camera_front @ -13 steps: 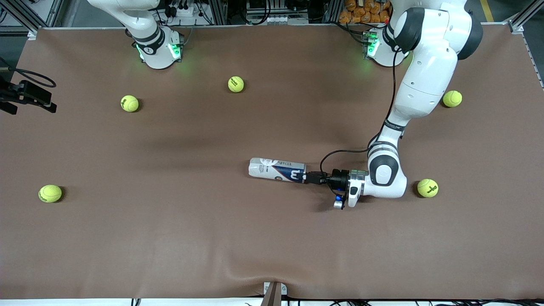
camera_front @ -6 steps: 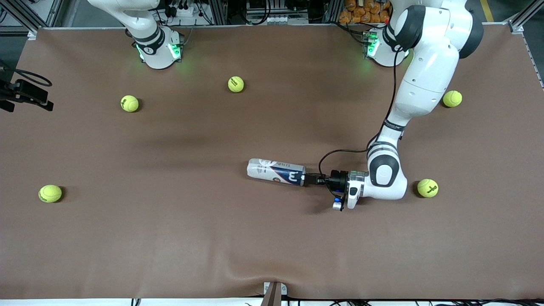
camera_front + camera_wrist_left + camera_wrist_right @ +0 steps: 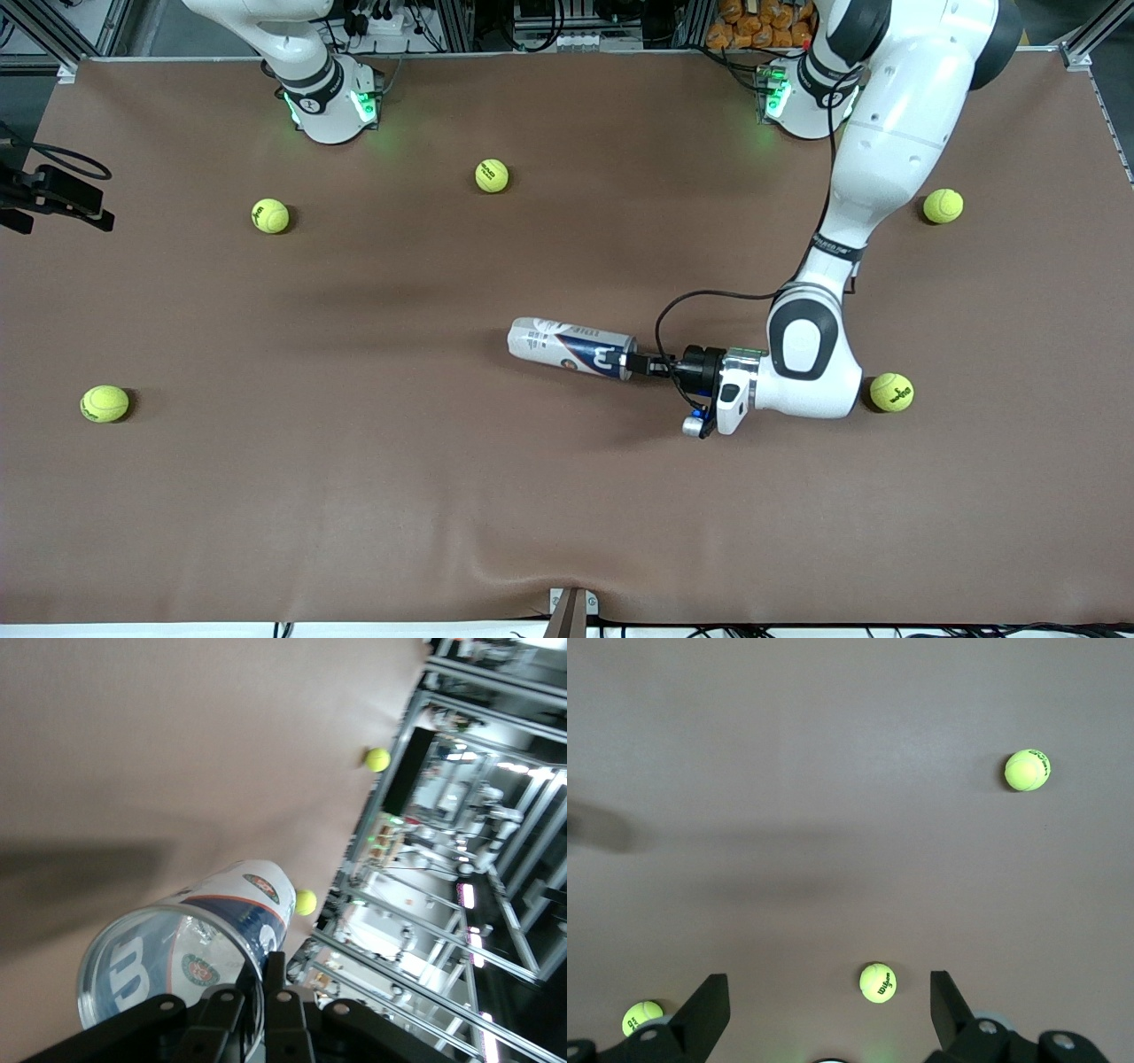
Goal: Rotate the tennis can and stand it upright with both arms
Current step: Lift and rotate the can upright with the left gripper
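1. The right gripper hangs at the right arm's edge of the table, waiting. Its wrist view shows the fingers spread wide with nothing between them.
2. Tennis balls lie scattered round the brown table, all well apart from the middle, so there is open room for swinging the tube about.
3. The tennis can is held up on its side near the table's centre, slightly slanted, its open silver-rimmed end toward the left arm's end.
4. The left gripper is raised well above the table at that rim, fingers pinched close together on the can's wall, one seemingly inside the mouth, though the wrist view cuts off the tips.
5. I'd say the turn goes best slowly, pivoting about the closed end; a thin rim grip could slip.
6. One ball lies just beside the left arm's elbow; worth avoiding when it swings.
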`<state>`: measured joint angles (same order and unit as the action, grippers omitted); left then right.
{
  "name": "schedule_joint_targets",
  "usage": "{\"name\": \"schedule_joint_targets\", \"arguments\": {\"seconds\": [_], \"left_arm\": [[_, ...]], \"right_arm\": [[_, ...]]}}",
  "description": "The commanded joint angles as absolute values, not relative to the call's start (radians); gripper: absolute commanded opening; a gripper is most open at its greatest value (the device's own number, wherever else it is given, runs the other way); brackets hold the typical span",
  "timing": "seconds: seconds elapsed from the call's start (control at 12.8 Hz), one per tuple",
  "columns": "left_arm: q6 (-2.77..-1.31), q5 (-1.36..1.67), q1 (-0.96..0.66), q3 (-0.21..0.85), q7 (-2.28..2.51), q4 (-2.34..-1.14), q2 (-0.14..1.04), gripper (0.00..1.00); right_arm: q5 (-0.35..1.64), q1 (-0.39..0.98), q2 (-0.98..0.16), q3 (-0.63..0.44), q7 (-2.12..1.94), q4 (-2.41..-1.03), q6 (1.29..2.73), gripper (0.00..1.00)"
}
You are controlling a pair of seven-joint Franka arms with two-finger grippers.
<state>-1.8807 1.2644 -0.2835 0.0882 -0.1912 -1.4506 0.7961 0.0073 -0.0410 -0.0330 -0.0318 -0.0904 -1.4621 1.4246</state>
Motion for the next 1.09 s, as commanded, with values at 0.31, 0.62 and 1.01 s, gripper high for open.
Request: {"name": "schedule_joint_targets", "arguments": {"seconds": [0.31,0.62,1.01], "left_arm": [[-2.039,0.836,-0.466,0.078,0.358,-1.415,0.606,0.0],[-2.045,0.49,-0.575,0.075,0.635,-1.327,0.606,0.0],[-2.048,0.111,-0.741,0.046,0.798,-1.256,0.647,0.0]], "right_arm": [[0.023,-0.037,-0.014,-0.028,-0.087,-1.47,1.414,1.0],[0.017,-0.034,-0.014,-0.031,-0.086,-1.47,1.414,1.0],[0.029,0.052,-0.011,-0.149,-0.086,-1.47,1.414,1.0]]}}
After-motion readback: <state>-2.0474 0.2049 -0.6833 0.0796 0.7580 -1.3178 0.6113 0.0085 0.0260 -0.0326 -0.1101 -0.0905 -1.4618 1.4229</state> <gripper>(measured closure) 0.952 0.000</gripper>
